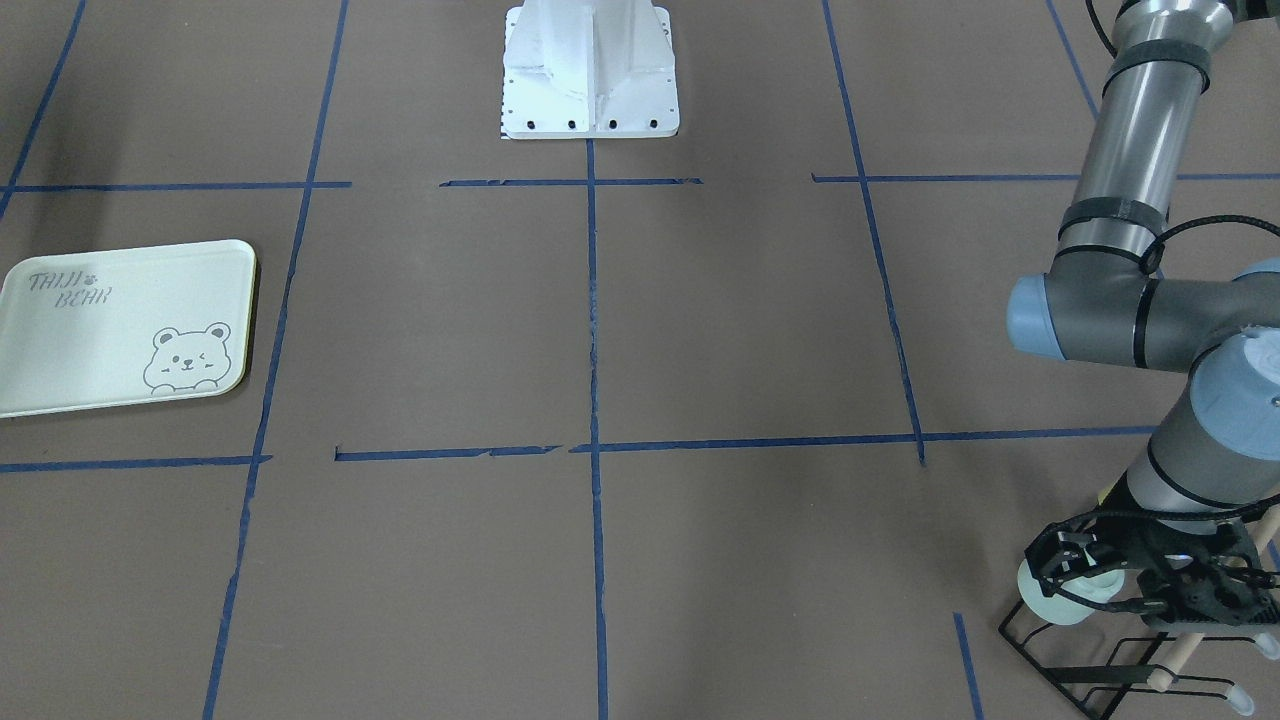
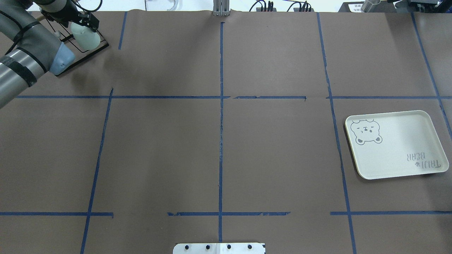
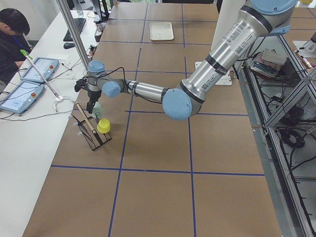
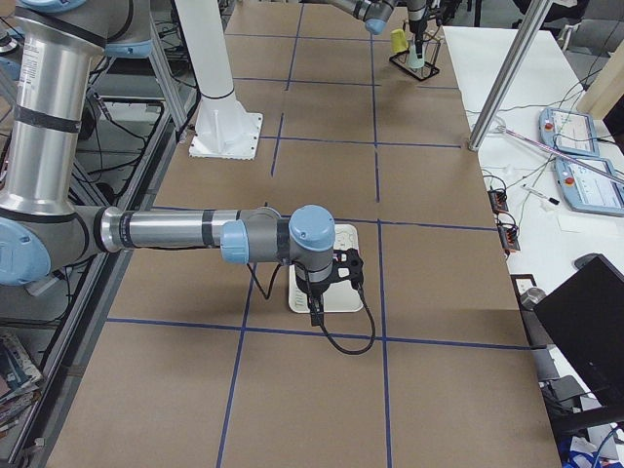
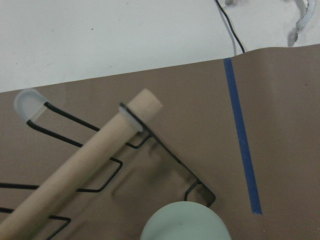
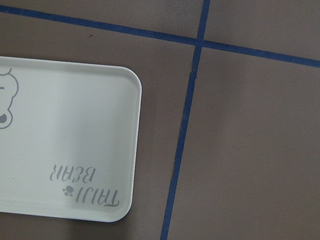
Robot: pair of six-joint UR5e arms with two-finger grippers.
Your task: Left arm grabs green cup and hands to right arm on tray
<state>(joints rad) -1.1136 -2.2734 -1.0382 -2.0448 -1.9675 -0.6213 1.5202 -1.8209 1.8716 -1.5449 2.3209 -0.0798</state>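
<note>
Left gripper (image 1: 1095,582): jaws straddle the green cup (image 1: 1055,600); they are open, not gripping it. One black wire rack (image 1: 1060,672) has two cups at it, the green cup and one yellow cup (image 3: 103,126). Right gripper (image 4: 327,283) hangs over the one tray (image 2: 399,141); it is wide open.

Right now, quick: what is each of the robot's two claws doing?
Left gripper: open at the small pale mint-green plastic cup.
Right gripper: hangs open over the tray.

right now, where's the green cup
In the overhead view the green cup is at the table's far left corner, at the left gripper, over the black wire rack.
</note>
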